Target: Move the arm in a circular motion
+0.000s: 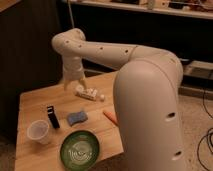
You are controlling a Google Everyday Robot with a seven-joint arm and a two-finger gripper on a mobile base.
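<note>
The cream-white arm point(145, 85) fills the right foreground with a thick rounded segment and reaches up and left across the wooden table point(35, 105). Its elbow bends at the upper left, and the gripper point(73, 82) hangs down from there. The gripper is above the far part of the table, just left of and behind a white bottle point(89, 93) that lies on its side. It holds nothing that I can see.
On the table are a black upright object point(51, 116), a blue sponge point(77, 118), an orange carrot-like piece point(110, 116), a clear plastic cup point(39, 132) and a green bowl point(80, 149). Dark shelving stands behind, and cables point(205, 145) lie on the floor at right.
</note>
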